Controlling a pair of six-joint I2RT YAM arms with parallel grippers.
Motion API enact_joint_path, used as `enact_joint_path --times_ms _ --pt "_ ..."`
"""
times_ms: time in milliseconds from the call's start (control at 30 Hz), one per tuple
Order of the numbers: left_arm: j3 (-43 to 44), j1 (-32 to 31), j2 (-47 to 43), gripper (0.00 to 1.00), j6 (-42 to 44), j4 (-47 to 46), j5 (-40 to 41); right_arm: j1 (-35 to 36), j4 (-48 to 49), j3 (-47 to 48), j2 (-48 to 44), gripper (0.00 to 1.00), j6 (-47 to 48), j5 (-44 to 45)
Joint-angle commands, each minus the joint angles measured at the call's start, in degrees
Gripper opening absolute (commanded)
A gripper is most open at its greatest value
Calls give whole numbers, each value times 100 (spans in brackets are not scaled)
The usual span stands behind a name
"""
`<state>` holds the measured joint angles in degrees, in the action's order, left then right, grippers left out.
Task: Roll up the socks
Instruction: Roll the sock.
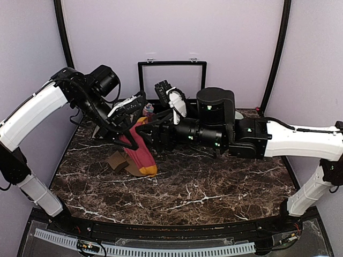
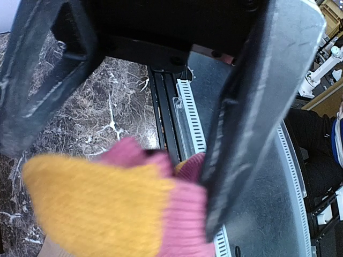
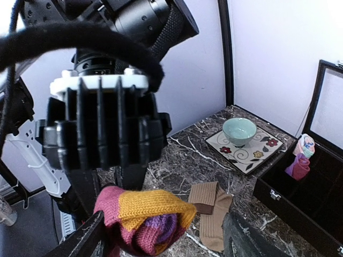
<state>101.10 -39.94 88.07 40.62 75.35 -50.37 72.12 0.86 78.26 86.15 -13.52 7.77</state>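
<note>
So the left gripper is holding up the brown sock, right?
No. The left gripper is holding up the red sock with the orange toe. The brown socks lie flat on the table. The top view shows it.

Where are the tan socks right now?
In the top view, the tan socks lie flat on the table, left of centre, just left of the red sock.

pale lilac walls (image 1: 225,32); dark marble table (image 1: 203,198); black corner posts (image 1: 275,53)

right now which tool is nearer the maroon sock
Left. The left tool is clamped on the maroon sock; the right tool is open beside its bunched end.
</note>
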Motion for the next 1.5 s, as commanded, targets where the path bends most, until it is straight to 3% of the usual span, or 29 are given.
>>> enact_joint_path --times_ms 0,133,333,433,500,667,833,1000,1167,1333,1467 --pt "73 20 -71 0 231 339 -265 26 -282 228 195 73 24 827" --pt "60 13 -71 0 251 322 -260 22 70 146 194 76 -39 432" --pt "201 8 -1 0 355 506 -458 -116 973 -160 117 56 14 -960" --pt "305 11 53 0 481 729 -589 -269 1139 -309 78 43 -43 -1760" --pt "359 14 61 0 522 838 -650 -355 1097 -297 85 28 -124 -2100" --pt "411 12 34 0 530 842 -651 -466 862 -273 42 0 -217 -2213" --pt "303 9 9 0 248 415 -126 -450 937 -322 -38 0 -383 -1865" --pt "-368 13 -474 13 -626 -1437 1934 -162 528 166 270 0 -718 -767" --pt "-826 -43 -767 11 -471 -2493 3475 68 494 335 472 0 -1431 627" --pt "-1411 -134 -1171 1 -163 -3030 3578 96 1377 -71 440 0 -2319 1022" --pt "-1682 -429 -1316 9 87 -3119 3731 119 1561 70 716 0 -2844 1159"
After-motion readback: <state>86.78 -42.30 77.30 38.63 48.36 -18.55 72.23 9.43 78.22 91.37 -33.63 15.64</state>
